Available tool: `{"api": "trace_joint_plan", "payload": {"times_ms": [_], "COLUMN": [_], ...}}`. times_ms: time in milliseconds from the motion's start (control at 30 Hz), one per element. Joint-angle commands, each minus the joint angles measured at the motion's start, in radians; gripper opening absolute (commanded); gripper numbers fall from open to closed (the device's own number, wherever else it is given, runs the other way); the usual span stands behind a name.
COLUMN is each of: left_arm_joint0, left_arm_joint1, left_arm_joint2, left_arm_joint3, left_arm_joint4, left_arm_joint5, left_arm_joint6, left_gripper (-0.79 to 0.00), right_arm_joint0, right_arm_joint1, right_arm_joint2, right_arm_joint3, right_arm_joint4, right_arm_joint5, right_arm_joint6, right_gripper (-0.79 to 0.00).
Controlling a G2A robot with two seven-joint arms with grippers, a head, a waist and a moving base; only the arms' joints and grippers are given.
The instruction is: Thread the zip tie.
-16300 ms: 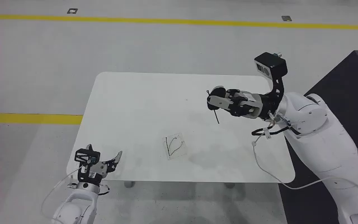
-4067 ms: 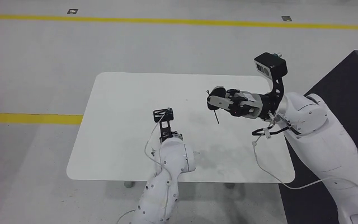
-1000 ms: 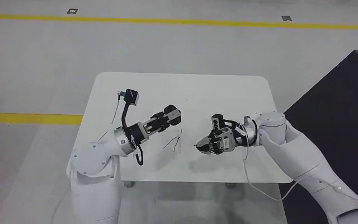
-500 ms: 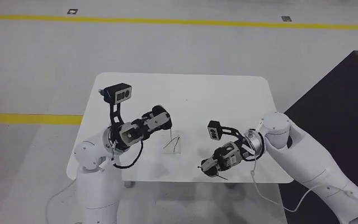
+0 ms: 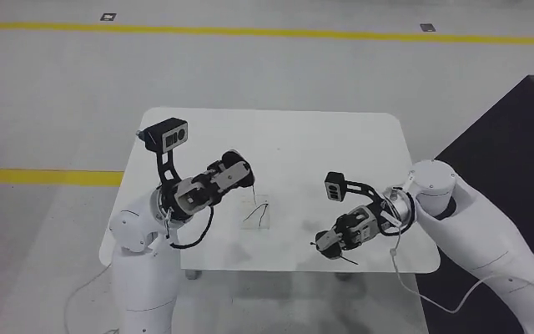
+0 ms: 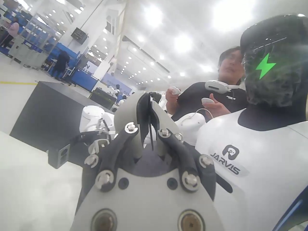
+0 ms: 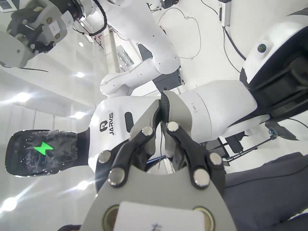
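Left gripper [image 5: 244,173] first: from the top view you see it over the middle of the table [image 5: 334,142], and you cannot judge the fingers from there. Loose zip ties [image 5: 260,215] lie on the tabletop just beside it, towards the near edge, between your two arms. Your right gripper [image 5: 325,245] sits at the near edge of the table, well apart from the left one, with a thin black strand [image 5: 349,260] poking out behind its fingers.

Look at the left wrist view and you get the answer: the left gripper [image 6: 149,97] has its fingers pressed together on a left-hand zip tie [image 6: 151,133], which runs as a narrow black strip down between the fingers towards the palm.

On the right wrist view, your right gripper [image 7: 164,97] is likewise pinched closed, clamped on a right-hand zip tie [image 7: 160,145], a fine black line hanging from the closed fingertips towards the palm. Farther off you see the other arm's gripper with its own strand [image 7: 28,69] trailing beneath it.
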State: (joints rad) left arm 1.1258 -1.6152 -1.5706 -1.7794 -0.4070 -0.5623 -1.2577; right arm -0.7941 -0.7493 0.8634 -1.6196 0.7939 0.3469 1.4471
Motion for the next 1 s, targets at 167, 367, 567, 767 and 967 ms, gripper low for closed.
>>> {"api": "trace_joint_plan", "payload": {"times_ms": [167,367,567,767,967], "left_arm_joint0": [0.005,-0.013,-0.032,-0.030,0.000], "left_arm_joint1": [0.021,0.086,0.130,0.131,0.152], "left_arm_joint2": [0.115,0.220,0.255,0.255,0.255], "left_arm_joint3": [-0.098,-0.093,-0.052,-0.057,-0.047], "left_arm_joint4": [0.017,0.200,0.344,0.356,0.357], "left_arm_joint5": [-0.146,-0.329,-0.450,-0.446,-0.450], "left_arm_joint6": [0.145,0.328,0.450,0.450,0.450], "left_gripper": [-0.785,-0.785,-0.785,-0.785,-0.785], "right_arm_joint0": [0.006,-0.002,-0.012,-0.030,-0.025], "right_arm_joint1": [-0.006,0.001,0.001,-0.003,-0.006], "right_arm_joint2": [0.041,0.094,0.106,0.113,0.141], "right_arm_joint3": [-0.101,-0.119,-0.122,-0.129,-0.106], "right_arm_joint4": [0.022,0.024,0.033,0.114,0.190], "right_arm_joint5": [-0.103,-0.118,-0.130,-0.134,-0.116], "right_arm_joint6": [-0.013,-0.013,-0.021,-0.014,0.073], "right_gripper": [-0.785,-0.785,-0.785,-0.785,-0.785]}}
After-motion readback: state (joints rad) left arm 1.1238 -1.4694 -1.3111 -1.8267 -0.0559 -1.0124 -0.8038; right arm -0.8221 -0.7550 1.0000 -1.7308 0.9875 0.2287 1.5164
